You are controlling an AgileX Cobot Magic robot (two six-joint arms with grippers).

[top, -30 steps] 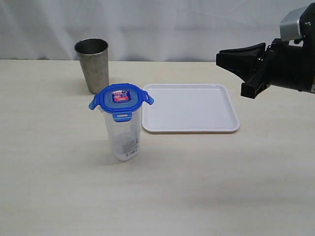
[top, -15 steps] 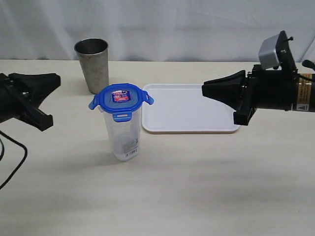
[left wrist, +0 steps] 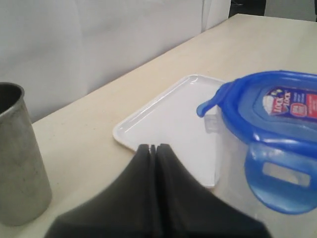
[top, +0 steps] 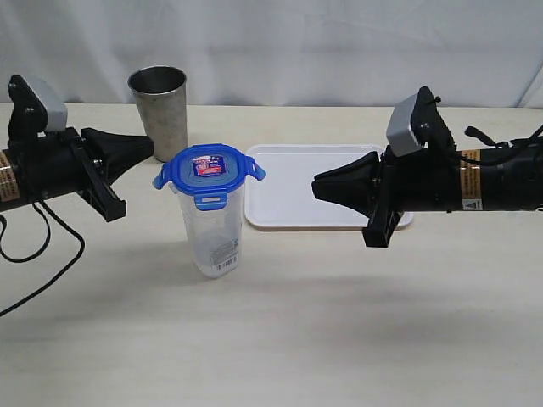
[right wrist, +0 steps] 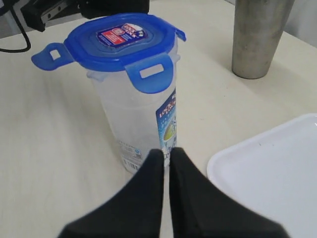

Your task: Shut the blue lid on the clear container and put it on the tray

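Since the earlier frame both arms have come inward; your left gripper (top: 149, 146), clenched on nothing, now points in from centre left, beside the metal tumbler (top: 159, 110); your right gripper (top: 316, 185), likewise clenched and empty, reaches over the tray (top: 284, 182) right of centre. One clear container (top: 214, 237) stands unmoved at centre, looking empty; one blue lid (top: 208, 172) sits on it, flaps sticking out; tumbler interior not visible. One tray; one tumbler.

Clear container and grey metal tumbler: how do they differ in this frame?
The clear container is see-through plastic; the metal tumbler is opaque grey metal. The container carries the blue lid; the tumbler stands open. Both stand upright on the table, off the tray.
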